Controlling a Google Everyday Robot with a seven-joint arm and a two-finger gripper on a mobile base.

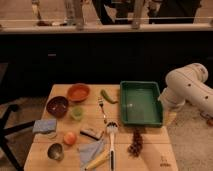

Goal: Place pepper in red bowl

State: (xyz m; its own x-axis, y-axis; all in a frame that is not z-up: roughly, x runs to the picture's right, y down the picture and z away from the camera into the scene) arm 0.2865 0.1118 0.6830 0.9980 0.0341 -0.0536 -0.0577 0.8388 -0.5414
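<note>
The green pepper (107, 96) lies on the wooden table (150, 150), between the red bowl and a green tray. The red bowl (78, 92) stands at the table's back, left of the pepper, and holds nothing. My white arm (190, 87) bends in from the right. My gripper (168, 105) is at the arm's lower end, beside the tray's right edge and well to the right of the pepper.
A green tray (140, 120) lies at the table's back right. A maroon bowl (57, 105), a small green cup (76, 112), a fork (102, 107), a blue sponge (44, 125), an orange fruit (70, 137), a metal bowl (55, 151), a brush (111, 142) and a dark cluster (135, 142) lie around. A chair (7, 130) stands left.
</note>
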